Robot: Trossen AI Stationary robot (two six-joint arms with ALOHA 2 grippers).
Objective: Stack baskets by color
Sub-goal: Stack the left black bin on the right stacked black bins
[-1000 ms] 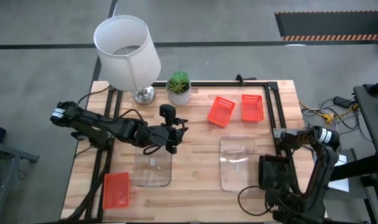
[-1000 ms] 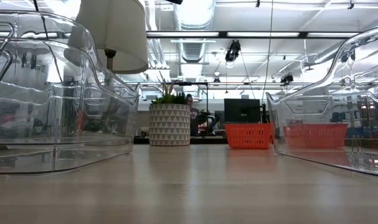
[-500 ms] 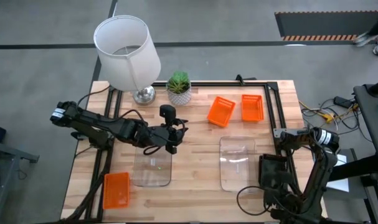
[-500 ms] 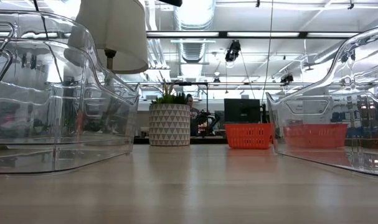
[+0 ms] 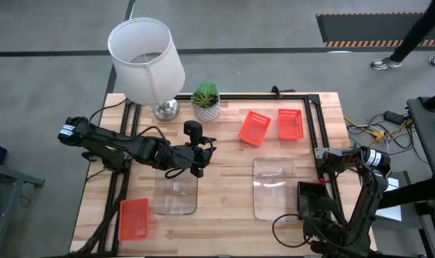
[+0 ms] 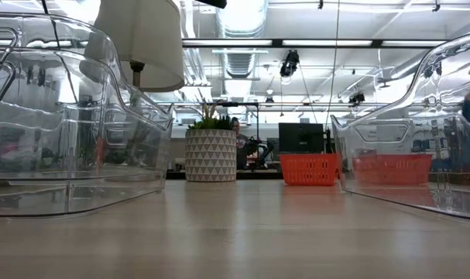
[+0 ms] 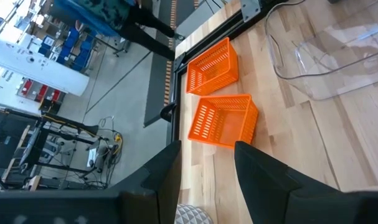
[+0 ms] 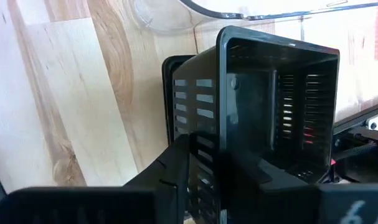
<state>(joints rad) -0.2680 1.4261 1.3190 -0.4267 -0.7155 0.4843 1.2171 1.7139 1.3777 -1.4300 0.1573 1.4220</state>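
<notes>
gripping the wall of a black basket (image 8: 269, 112), right gripper (image 8: 204, 168) at table's near right corner, fingers astride the wall, possibly easing. second black basket (image 8: 176, 93) nested just behind. clear basket (image 5: 273, 188) just leftward, long axis running front to back. left gripper (image 5: 197, 159) part open, empty, above other clear basket (image 5: 175, 192).

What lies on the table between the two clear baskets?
Nothing: in the high view, only bare wood lies between the left clear basket and the right clear basket. The low view shows the same open table between them.
</notes>
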